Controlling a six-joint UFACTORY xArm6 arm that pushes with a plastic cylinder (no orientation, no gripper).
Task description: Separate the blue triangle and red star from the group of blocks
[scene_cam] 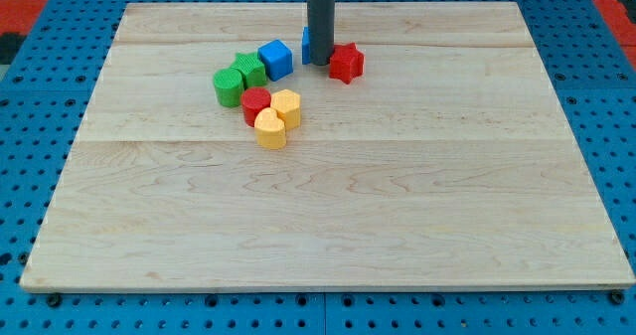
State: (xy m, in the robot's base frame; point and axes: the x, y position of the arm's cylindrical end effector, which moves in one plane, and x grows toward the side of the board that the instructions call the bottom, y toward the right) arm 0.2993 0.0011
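Our rod, a smooth dark grey cylinder, comes straight down from the view's top, and my tip (319,64) rests on the table (417,226) in the upper middle of the board. We carry no claw, so there are no jaws to call apart or together.

The table is pale wood with fine grain running sideways and faint plank seams; around it lies a blue pegboard (30,156) studded with small holes.

The red star (346,63) sits just to the view's right of my tip, close beside the rod, its points and ribbed sides showing clearly. The blue triangle (307,43) is mostly hidden behind the rod: only a blue sliver shows at the rod's left edge, so we cannot make out its shape from here, nor whether it touches the rod.

To the view's left of my tip stands a blue cube (275,59), tilted on the diagonal, apart from the rod. Beside it lie a green star-like block (249,69) and a green rounded block (229,86), touching each other. Below them a red cylinder (256,103), a yellow hexagonal block (286,107) and a yellow heart-shaped block (269,130) press together in a tight knot. The blue cube, the red cylinder and the yellow blocks have smooth sides.
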